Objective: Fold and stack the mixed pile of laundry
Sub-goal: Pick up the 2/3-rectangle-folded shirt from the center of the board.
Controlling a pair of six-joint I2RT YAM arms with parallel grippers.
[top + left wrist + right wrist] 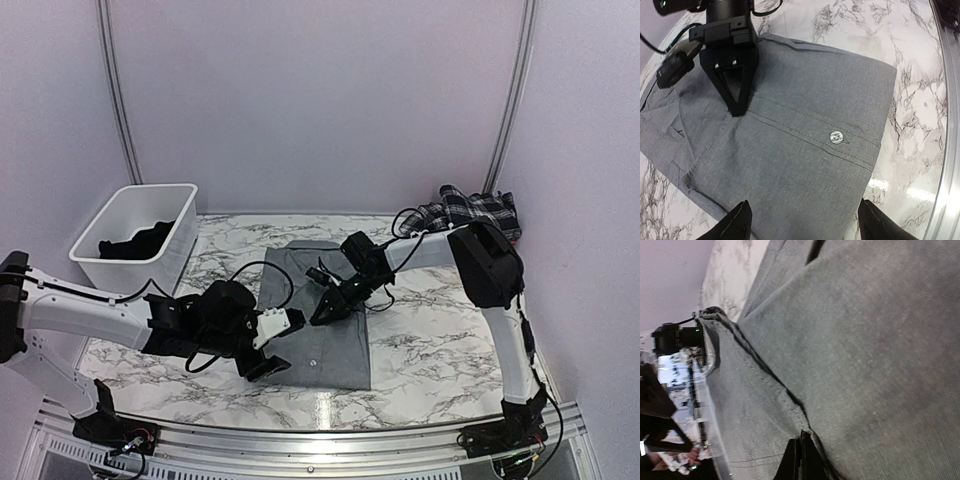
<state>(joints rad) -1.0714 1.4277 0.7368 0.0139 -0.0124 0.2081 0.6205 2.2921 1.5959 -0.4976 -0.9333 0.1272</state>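
Observation:
The grey collared button shirt [322, 318] lies folded flat in the middle of the marble table. My right gripper [326, 312] points down onto its middle. In the right wrist view [802, 456] its fingers are shut on a raised fold edge of the shirt [865, 340]. My left gripper [283, 343] is open at the shirt's near left edge. In the left wrist view [805, 222] its tips straddle the shirt [805, 165] near a button [836, 137], with the right gripper [735, 107] beyond. The black-and-white plaid piece [470, 212] lies at the back right. The black cloth [135, 243] is in the basket. The trousers and red-pink piece are out of view.
The white basket [170, 205] stands at the back left. A metal rail [330, 440] runs along the table's near edge. Bare marble [440, 350] shows to the right of the shirt.

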